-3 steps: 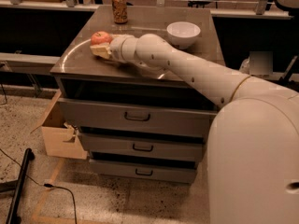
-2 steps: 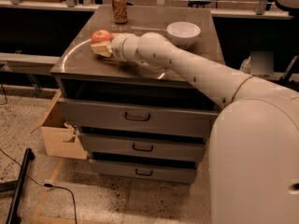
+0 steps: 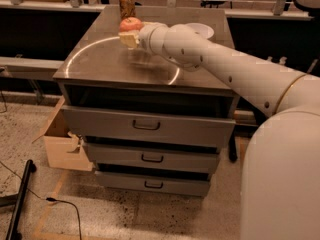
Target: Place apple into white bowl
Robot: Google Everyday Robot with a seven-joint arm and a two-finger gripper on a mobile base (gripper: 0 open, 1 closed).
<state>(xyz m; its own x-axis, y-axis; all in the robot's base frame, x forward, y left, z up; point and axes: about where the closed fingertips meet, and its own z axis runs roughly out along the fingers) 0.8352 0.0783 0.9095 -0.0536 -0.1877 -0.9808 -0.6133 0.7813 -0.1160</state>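
Observation:
The red-pink apple [image 3: 131, 24] sits in my gripper [image 3: 128, 35], lifted a little above the steel top of the drawer cabinet [image 3: 100, 64], near its back middle. The gripper is shut on the apple, with pale fingers [image 3: 127, 39] under and beside it. The white bowl [image 3: 204, 30] stands at the back right of the top, to the right of the apple. My arm crosses in front of the bowl and hides its left part.
A tall patterned drink can [image 3: 127, 4] stands at the back edge, just behind the apple. An open cardboard box [image 3: 62, 145] sits on the floor left of the cabinet. A black pole [image 3: 20, 199] and a cable lie at lower left.
The gripper has lifted the apple and carried it to the right and toward the back, closer to the bowl. The can and the bowl have not moved.

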